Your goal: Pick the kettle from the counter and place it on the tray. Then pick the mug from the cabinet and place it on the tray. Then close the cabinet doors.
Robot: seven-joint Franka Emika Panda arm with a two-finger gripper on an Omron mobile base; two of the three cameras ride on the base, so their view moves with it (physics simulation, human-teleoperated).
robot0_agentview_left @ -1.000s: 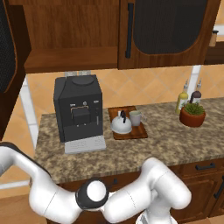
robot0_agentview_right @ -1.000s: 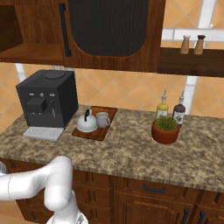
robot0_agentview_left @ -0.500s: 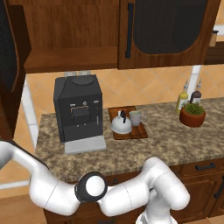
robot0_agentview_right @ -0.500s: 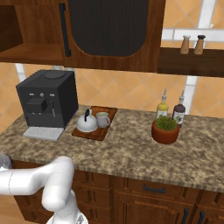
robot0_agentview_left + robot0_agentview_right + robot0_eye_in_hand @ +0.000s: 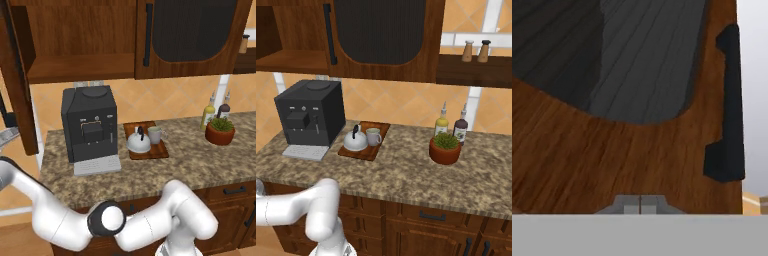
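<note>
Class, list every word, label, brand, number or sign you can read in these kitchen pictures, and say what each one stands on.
None can be read.
Coffee machine: small pale marks on the front, too small to read.
Two bottles: labels blurred, nothing legible.
Kettle, mug, tray, cabinet door: no writing.

Both base cameras look forward and down over the counter (image 5: 200,160), one from each rear side, sharing the tray (image 5: 367,145) and coffee machine (image 5: 90,125). The hand camera sits very close against a cabinet door (image 5: 612,160).
</note>
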